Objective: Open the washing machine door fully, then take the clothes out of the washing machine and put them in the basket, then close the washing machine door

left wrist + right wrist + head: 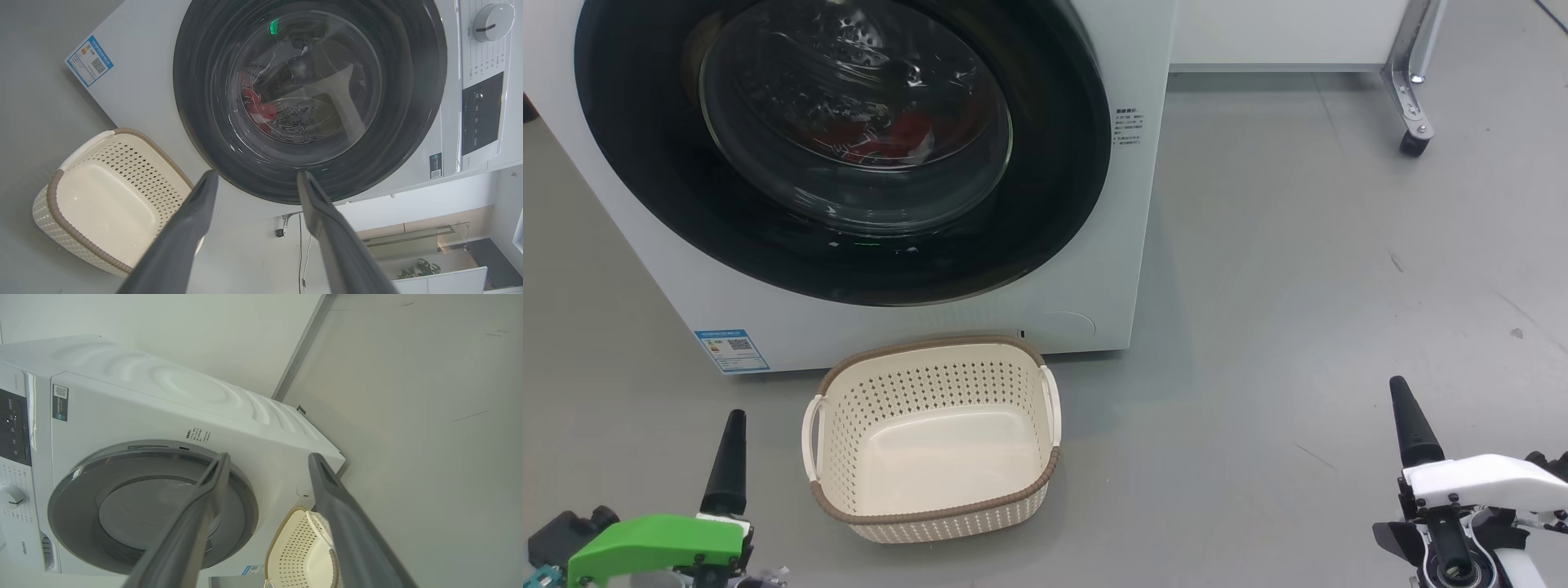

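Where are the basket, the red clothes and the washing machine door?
basket (935, 384): head view, perforated back wall.
red clothes (263, 110): left wrist view, fabric behind the glass.
washing machine door (1058, 163): head view, black rim's right side.

I have the washing machine across the upper left of the head view, its door closed over the clothes inside. The basket sits on the floor just before it, lower centre.
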Motion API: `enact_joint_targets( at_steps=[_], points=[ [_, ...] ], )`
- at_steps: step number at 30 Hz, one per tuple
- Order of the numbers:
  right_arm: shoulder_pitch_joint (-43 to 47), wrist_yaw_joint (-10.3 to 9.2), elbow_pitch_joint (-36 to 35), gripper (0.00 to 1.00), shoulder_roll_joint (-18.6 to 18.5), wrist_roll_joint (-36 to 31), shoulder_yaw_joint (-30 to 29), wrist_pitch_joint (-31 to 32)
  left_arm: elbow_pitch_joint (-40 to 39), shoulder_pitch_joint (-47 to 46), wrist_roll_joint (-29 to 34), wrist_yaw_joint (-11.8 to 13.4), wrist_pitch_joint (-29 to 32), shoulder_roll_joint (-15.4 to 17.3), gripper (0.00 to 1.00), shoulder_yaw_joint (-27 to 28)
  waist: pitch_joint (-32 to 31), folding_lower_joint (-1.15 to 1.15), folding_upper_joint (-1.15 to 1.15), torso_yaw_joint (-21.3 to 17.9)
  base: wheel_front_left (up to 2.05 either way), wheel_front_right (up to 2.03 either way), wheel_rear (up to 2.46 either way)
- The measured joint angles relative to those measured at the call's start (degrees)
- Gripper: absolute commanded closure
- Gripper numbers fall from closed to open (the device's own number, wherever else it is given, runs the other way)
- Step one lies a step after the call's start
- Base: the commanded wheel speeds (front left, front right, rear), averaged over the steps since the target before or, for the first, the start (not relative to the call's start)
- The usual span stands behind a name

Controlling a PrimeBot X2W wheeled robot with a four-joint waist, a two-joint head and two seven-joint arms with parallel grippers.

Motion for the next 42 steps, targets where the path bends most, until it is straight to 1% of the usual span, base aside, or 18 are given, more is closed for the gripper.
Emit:
enact_joint_targets(
  at_steps=[5,9,13,15,18,20,24,29,31,33,34,42],
  points=[
    [-0.7,0.00,0.0,0.00,-1.4,-5.6,1.8,-0.9,-1.2,-0.9,4.9,0.0,-1.0,1.5,0.00,-1.8,0.0,0.00,0.00,0.0,0.00,0.00,0.00],
    [-1.2,0.00,-0.2,0.00,-1.5,-10.4,2.2,-1.4,-1.4,-1.1,9.4,0.0,-1.9,2.3,0.00,-3.0,0.0,0.00,0.00,0.0,0.00,0.00,0.00],
    [-1.6,-0.07,-0.6,0.00,-2.0,-15.7,3.2,-2.4,-2.1,-1.2,14.9,0.0,-2.5,3.0,0.00,-2.9,0.0,0.00,0.00,0.1,0.00,0.00,0.00],
    [-1.9,-0.58,-0.7,0.00,-2.3,-18.1,3.9,-2.8,-2.6,-1.3,17.5,0.0,-3.0,3.0,0.00,-3.0,-0.1,0.00,0.00,0.1,0.00,0.00,0.00],
    [-2.1,-0.68,-0.8,0.00,-2.7,-21.8,5.1,-3.5,-3.2,-1.5,21.5,0.0,-3.5,3.2,0.00,-3.7,-0.1,0.00,0.00,0.2,0.00,0.00,0.00],
    [-2.1,-1.49,-0.8,0.00,-2.8,-23.9,5.8,-3.9,-3.4,-1.8,24.0,0.0,-4.0,3.4,0.00,-4.1,-0.1,0.00,0.00,0.2,0.00,0.00,0.00],
    [-2.1,-2.09,-0.7,0.00,-2.9,-28.0,7.0,-4.5,-3.9,-1.9,29.2,0.1,-5.0,3.8,0.00,-5.5,-0.1,0.00,0.00,0.2,0.00,0.00,0.00],
    [-2.1,-2.55,-0.5,0.00,-3.0,-33.8,8.9,-5.9,-4.1,-1.9,36.2,0.8,-6.1,4.5,0.00,-7.8,-0.2,0.00,0.00,0.2,0.00,0.00,0.00],
    [-2.2,-2.98,-0.4,0.00,-3.0,-35.6,9.3,-6.1,-4.0,-1.9,37.9,1.1,-6.6,4.5,0.00,-8.4,-0.2,0.00,0.00,0.2,0.00,0.00,0.00],
    [-2.2,-2.99,-0.4,0.00,-3.0,-36.4,9.5,-6.4,-3.9,-1.9,38.9,1.2,-6.7,4.5,0.00,-8.7,-0.2,0.00,0.00,0.2,0.00,0.00,0.00],
    [-2.2,-3.07,-0.3,0.00,-3.0,-37.9,10.0,-6.9,-3.6,-1.9,40.6,1.5,-7.1,4.5,0.00,-9.3,-0.2,0.00,0.00,0.2,0.00,0.00,0.00],
    [-2.8,-3.53,0.1,0.00,-3.0,-44.4,11.4,-8.4,-1.6,-1.8,46.4,3.1,-8.6,4.5,0.00,-10.2,-0.3,0.00,0.00,0.3,0.00,0.00,0.00]
  ],
)
